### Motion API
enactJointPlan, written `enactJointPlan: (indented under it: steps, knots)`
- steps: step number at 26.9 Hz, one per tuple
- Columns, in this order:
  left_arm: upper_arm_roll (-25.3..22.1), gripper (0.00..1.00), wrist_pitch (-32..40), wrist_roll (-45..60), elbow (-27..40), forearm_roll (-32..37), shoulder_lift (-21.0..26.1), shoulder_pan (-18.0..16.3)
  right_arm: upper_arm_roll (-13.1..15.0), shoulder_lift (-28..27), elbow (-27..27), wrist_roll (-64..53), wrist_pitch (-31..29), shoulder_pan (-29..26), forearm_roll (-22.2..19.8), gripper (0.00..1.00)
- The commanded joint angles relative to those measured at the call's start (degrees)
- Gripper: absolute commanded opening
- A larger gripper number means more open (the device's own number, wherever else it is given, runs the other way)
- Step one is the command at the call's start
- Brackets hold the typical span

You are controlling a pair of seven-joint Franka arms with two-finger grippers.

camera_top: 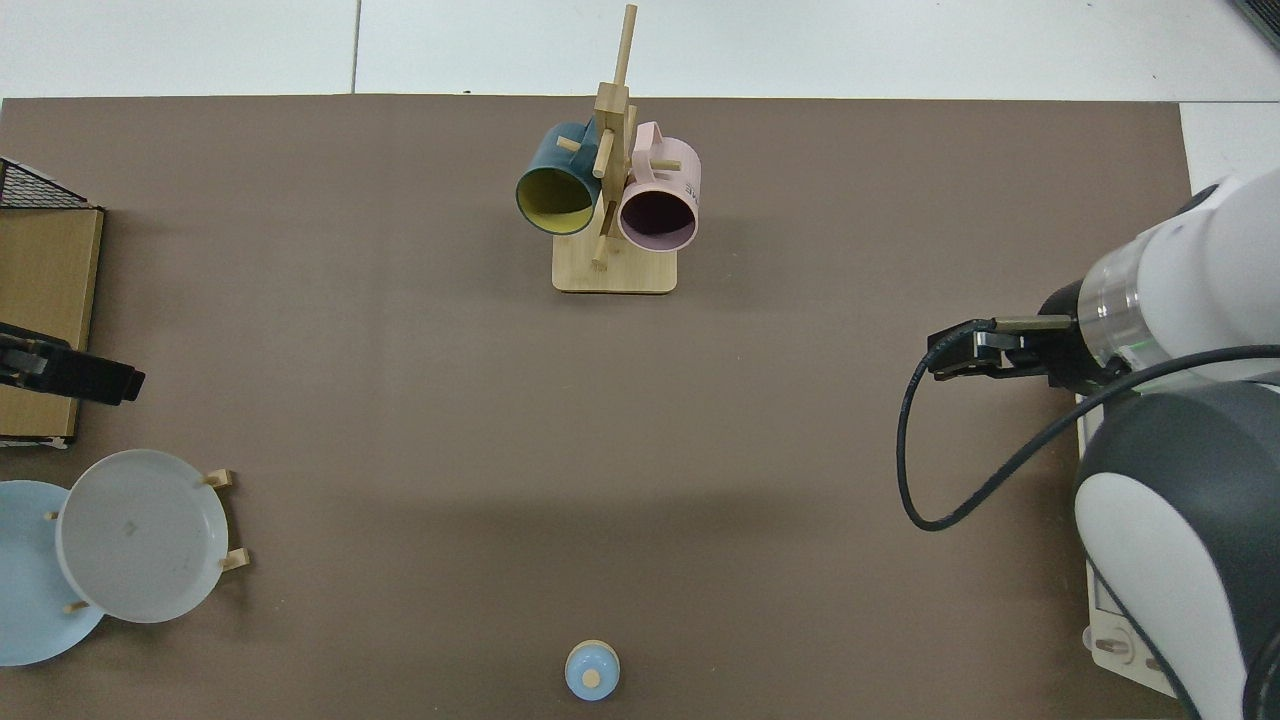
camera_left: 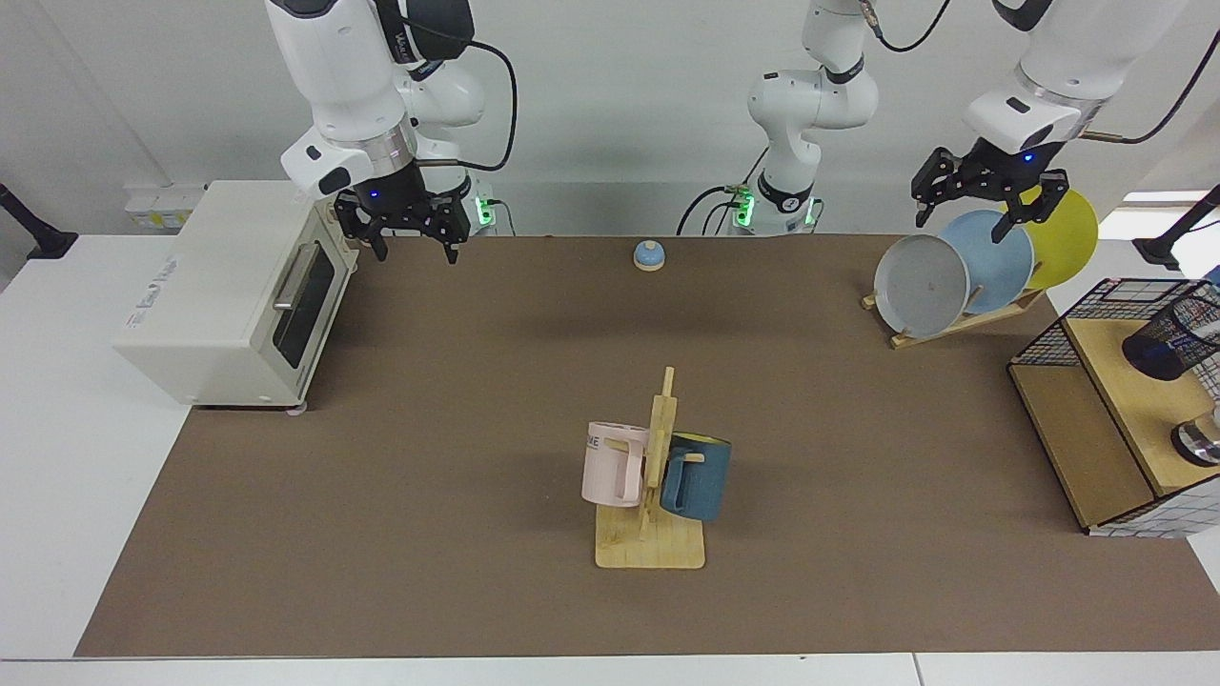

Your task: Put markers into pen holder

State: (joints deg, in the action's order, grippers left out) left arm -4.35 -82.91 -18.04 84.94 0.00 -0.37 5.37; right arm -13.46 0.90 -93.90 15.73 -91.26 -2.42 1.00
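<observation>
The pen holder [camera_left: 1169, 333], a small black mesh cup, stands on the top board of the wire rack [camera_left: 1125, 400] at the far right of the facing view. A pale marker barrel [camera_left: 1205, 327] shows through its mesh, with blue low inside. My left gripper [camera_left: 958, 227] hangs open and empty above the plates, away from the holder toward the table's middle. In the top view the left gripper [camera_top: 75, 373] pokes in at the left edge. My right gripper [camera_left: 415, 255] waits open and empty beside the toaster oven; the top view shows the right gripper [camera_top: 960, 352] at the right.
Grey, blue and yellow plates [camera_left: 923, 284] lean in a wooden stand under the left gripper. A mug tree [camera_left: 652, 476] with a pink and a blue mug stands mid-table. A small blue bell [camera_left: 649, 254] sits at the back, a toaster oven [camera_left: 238, 295] at the left.
</observation>
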Motion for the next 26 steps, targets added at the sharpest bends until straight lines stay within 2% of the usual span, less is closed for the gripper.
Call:
enactJointPlan:
  steps: [1,7,13,26]
  knots:
    - [-0.22,1.0,-1.19,1.61,1.28,-1.05,-1.12,0.26,-0.6,0.33,-0.32,0.09,-0.85,-1.01,0.94,1.0]
    - [-0.22,0.99,-2.25,2.66,3.82,-1.84,-1.38,0.26,-0.6,0.33,-0.32,0.09,-0.77,-1.01,0.94,1.0]
    - [1.01,0.99,-4.01,10.04,4.53,-1.93,-1.74,0.26,-0.6,0.33,-0.32,0.09,-0.85,-1.01,0.94,1.0]
    - [1.27,1.0,-3.39,8.99,4.53,-1.84,-1.74,-0.01,-0.6,0.33,-0.32,0.09,-0.85,-1.01,0.94,1.0]
